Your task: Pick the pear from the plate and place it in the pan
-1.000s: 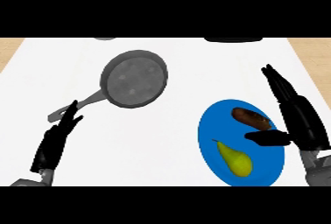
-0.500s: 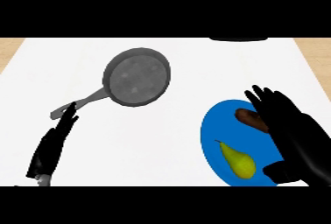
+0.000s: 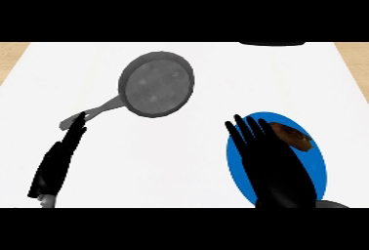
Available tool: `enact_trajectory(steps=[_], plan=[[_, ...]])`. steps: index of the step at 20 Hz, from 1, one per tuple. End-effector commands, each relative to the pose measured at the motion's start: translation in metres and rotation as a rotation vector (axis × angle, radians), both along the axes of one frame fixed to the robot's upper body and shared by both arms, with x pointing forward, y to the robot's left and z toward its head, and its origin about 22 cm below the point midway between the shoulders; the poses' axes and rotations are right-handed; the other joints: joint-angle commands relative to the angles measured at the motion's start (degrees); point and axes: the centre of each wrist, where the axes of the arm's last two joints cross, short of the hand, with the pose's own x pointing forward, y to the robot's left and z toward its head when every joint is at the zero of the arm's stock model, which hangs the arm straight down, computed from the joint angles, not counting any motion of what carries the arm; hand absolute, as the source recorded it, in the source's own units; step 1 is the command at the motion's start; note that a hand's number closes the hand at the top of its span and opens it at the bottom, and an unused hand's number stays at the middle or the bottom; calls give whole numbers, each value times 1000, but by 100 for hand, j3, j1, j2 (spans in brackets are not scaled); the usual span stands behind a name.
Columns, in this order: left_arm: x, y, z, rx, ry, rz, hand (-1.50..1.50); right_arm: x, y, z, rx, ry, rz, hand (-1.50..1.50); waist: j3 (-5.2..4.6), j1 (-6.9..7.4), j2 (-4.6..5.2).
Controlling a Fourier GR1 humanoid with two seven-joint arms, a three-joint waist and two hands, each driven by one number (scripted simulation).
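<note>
over the blue plate (image 3: 316,168) at 4 o'clock the right hand (image 3: 281,176) hovers, fingers straight and holding nothing, presumably hiding the unseen pear, which is likely smooth, firm and light, best cupped round its broad belly.

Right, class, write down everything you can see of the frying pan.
The frying pan is round, dull grey and metal-looking, with a speckled, empty cooking surface and a low rim. It lies flat on the white counter, upper left of centre. Its paler handle runs down-left, ending at the fingertips of the left hand; contact cannot be judged.
</note>
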Motion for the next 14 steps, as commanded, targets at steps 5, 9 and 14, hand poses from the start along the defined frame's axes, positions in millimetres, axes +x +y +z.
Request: enact_trajectory(steps=[5, 9, 14], plan=[[5, -8, 4, -20, 3, 17, 0, 10, 47, -27, -227, 105, -136, -150, 6, -67, 11], [4, 7, 8, 2, -4, 12, 0, 16, 60, -46, -361, 132, -151, -150, -4, -33, -2], [-5, 3, 2, 3, 10, 15, 0, 22, 61, -62, -448, 199, -196, -150, 2, -83, -22]])
